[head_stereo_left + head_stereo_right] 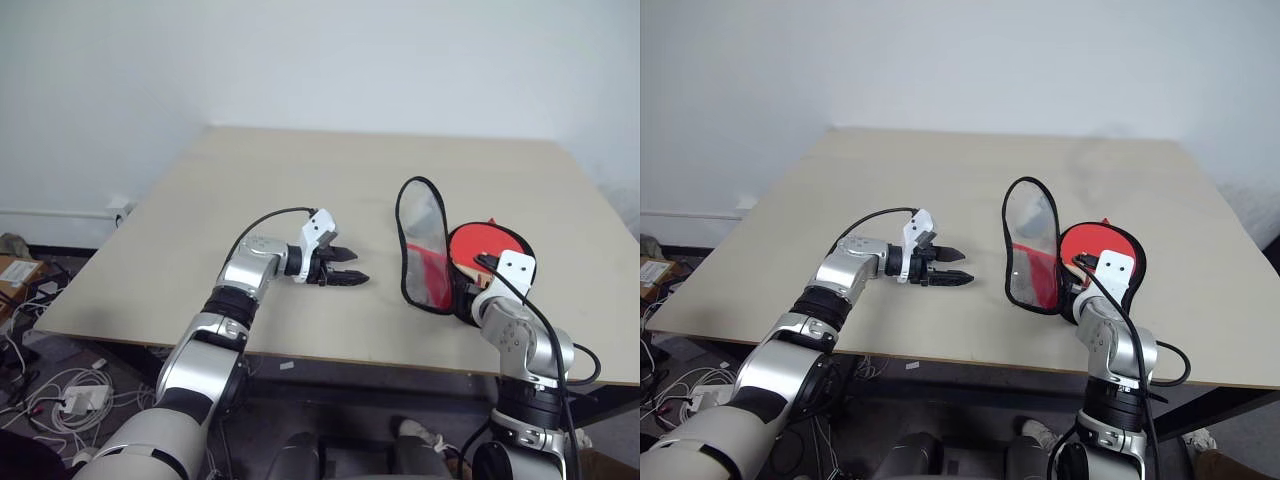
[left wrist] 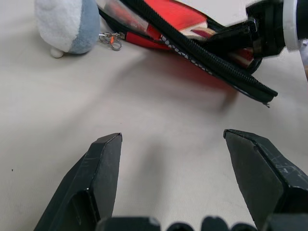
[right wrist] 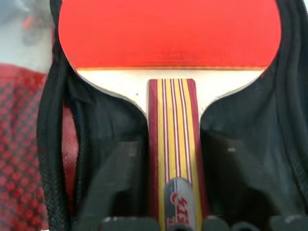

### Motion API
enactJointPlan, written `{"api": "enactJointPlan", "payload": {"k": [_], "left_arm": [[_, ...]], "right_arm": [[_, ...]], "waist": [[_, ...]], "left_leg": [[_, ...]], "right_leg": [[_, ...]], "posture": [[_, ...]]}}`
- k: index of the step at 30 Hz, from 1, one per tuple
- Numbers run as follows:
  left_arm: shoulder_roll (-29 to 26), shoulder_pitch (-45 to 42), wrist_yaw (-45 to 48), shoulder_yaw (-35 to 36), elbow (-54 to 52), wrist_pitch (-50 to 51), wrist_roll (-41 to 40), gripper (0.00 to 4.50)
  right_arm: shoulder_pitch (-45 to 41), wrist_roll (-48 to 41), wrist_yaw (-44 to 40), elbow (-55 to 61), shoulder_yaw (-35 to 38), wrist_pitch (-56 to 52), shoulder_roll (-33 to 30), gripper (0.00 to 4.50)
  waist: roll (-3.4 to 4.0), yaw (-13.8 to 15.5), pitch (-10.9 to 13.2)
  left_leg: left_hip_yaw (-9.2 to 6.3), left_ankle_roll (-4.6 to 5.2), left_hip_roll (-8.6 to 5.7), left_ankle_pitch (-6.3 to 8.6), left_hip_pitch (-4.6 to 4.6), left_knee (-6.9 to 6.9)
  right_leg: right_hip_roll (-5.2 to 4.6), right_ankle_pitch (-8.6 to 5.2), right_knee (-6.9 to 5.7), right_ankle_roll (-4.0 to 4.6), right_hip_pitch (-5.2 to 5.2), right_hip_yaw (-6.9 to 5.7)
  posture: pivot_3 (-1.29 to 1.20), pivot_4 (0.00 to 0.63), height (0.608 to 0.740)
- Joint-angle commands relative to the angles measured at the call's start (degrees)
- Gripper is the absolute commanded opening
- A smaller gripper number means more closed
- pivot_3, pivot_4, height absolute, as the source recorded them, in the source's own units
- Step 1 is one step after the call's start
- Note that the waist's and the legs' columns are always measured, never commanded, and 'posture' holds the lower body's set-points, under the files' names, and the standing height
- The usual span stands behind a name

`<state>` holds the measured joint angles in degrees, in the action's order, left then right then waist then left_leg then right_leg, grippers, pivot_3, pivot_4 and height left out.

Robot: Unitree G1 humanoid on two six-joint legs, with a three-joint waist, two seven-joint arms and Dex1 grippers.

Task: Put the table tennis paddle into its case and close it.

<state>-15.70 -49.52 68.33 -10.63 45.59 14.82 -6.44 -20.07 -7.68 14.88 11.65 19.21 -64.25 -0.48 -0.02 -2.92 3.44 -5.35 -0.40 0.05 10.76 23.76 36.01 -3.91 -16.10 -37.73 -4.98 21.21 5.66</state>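
On a pale beige table (image 1: 250,190), a red fabric paddle case (image 1: 432,262) lies open near the front edge, on the robot's right. Its lid flap (image 1: 422,245) stands nearly upright, rimmed with black zipper edging, showing a pale lining and a red patch low down. The lower half of the case lies flat on the table just to the right of that flap.

The table tennis paddle (image 3: 169,62) rests inside this lower half, red rubber face up, against the dark lining. Its striped handle (image 3: 175,159) (red, yellow and white bands) points back toward the robot.

The right gripper (image 3: 175,192) sits at the near end of the case, its two black fingers (image 3: 113,178) standing on either side of the handle. There is a gap on each side, so the fingers look parted rather than clamped; whether they touch the wood cannot be told.

The left gripper (image 1: 347,268) hangs above bare table to the left of the case, pointing toward it, well apart from it. Its fingers (image 2: 94,178) are spread wide with nothing between them.

Beside the case, a small plush charm (image 2: 67,24), white and blue-grey, lies on the table, hooked to the zipper by a little clasp.
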Motion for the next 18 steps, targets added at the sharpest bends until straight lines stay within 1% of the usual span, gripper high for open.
{"api": "enactJointPlan", "payload": {"k": [1, 2, 3, 6, 10, 13, 16, 18], "left_arm": [[-0.12, -0.64, -0.09, 0.67, -1.99, -0.55, -0.21, 3.58], [-0.11, -0.7, -0.1, 0.69, -1.95, -0.54, -0.22, 3.58], [-0.09, -0.74, -0.1, 0.68, -1.9, -0.52, -0.22, 3.58], [0.45, -0.96, 0.37, 0.05, -1.61, -1.08, 0.1, 3.58], [3.05, -2.57, -0.77, -0.44, 1.12, -2.79, 0.89, 3.58], [7.64, -5.51, -5.19, -0.34, 6.09, -5.21, 2.41, 3.58], [12.42, -8.8, -8.52, 0.85, 10.89, -7.03, 2.45, 3.58], [16.3, -11.24, -13.06, 0.86, 14.61, -8.65, 3.56, 3.58]], "right_arm": [[-0.81, 0.42, 0.72, 0.1, 2.09, 1.3, -0.22, 3.47], [-1.22, 0.09, 0.76, 0.88, 2.77, 2.81, -0.16, 3.89], [-1.68, -0.15, 0.86, 1.7, 3.42, 4.65, -0.18, 4.19], [-3.27, -2.1, -0.28, 5.53, 5.39, 11.71, -0.08, 4.19], [-5.2, -5.61, -3.14, 9.87, 7.26, 19.64, -0.62, 4.19], [-7.08, -8.42, -5.0, 11.56, 8.45, 22.72, -1.83, 4.19], [-7.41, -9.43, -5.19, 11.33, 8.77, 24.12, -2.82, 4.19], [-7.3, -10.24, -4.73, 10.79, 9.65, 25.13, -2.96, 4.19]], "waist": [[0.0, 0.01, 0.0], [0.01, 0.0, 0.0], [0.02, -0.01, 0.01], [0.09, -0.05, 0.05], [0.16, -0.06, 0.08], [0.14, 0.06, 0.08], [0.11, 0.24, 0.08], [0.11, 0.23, 0.08]], "left_leg": [[0.0, 0.0, 0.0, 0.0, 0.0, 0.0], [0.0, 0.0, 0.0, 0.0, 0.0, 0.0], [0.02, 0.0, -0.01, 0.0, 0.01, 0.0], [0.03, 0.0, -0.01, 0.0, 0.03, 0.0], [0.05, 0.0, -0.01, 0.0, 0.04, -0.02], [0.02, 0.0, -0.01, 0.0, 0.04, -0.01], [0.01, 0.0, -0.03, 0.0, 0.06, 0.02], [0.03, 0.0, -0.05, 0.0, 0.09, 0.02]], "right_leg": [[0.0, 0.0, 0.0, 0.0, 0.0, 0.0], [0.0, 0.0, 0.0, 0.0, 0.0, 0.0], [-0.01, 0.0, 0.0, 0.0, 0.01, 0.01], [-0.01, 0.0, -0.02, 0.0, 0.06, 0.03], [-0.01, -0.07, -0.02, -0.12, 0.09, 0.04], [0.0, -0.11, -0.01, -0.19, 0.05, 0.02], [-0.01, -0.11, 0.0, -0.19, 0.02, 0.01], [-0.02, -0.11, 0.01, -0.19, 0.06, 0.02]], "posture": [[0.0, 0.0, 0.74], [0.0, 0.0, 0.74], [0.0, 0.0, 0.74], [0.0, 0.0, 0.74], [0.0, 0.0, 0.74], [0.0, 0.0, 0.74], [0.0, 0.0, 0.74], [0.0, 0.0, 0.74]]}}
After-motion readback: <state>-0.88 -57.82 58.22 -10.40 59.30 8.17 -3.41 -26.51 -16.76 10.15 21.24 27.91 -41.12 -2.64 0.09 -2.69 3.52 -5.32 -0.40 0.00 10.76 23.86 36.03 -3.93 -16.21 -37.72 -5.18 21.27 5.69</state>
